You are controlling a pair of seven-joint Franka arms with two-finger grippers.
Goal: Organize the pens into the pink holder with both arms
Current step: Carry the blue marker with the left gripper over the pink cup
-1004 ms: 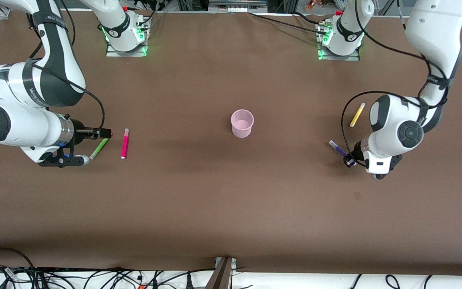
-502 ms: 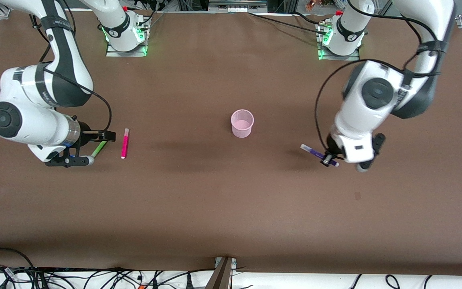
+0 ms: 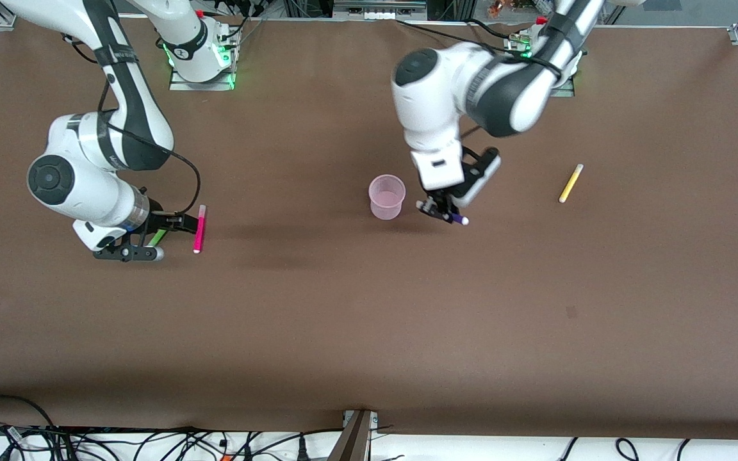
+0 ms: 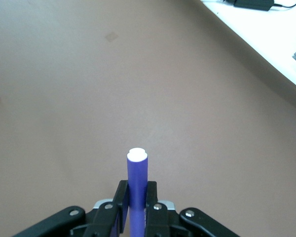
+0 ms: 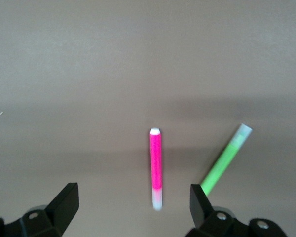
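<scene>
the purple pen is clamped between the fingers of the left gripper, just beside the pink holder at mid-table. the right gripper is held spread wide over the magenta pen — the green pen lies beside it. the yellow pen lies toward the left arm's end.

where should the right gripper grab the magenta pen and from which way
Grip the magenta pen at mid-barrel, coming straight down from above. It lies flat on the table, so only its long sides are free. The right gripper hangs open over it, jaws already straddling it. The green pen lies angled beside it, closest at the pale-tip end, so the middle probably leaves more room for a finger.
</scene>
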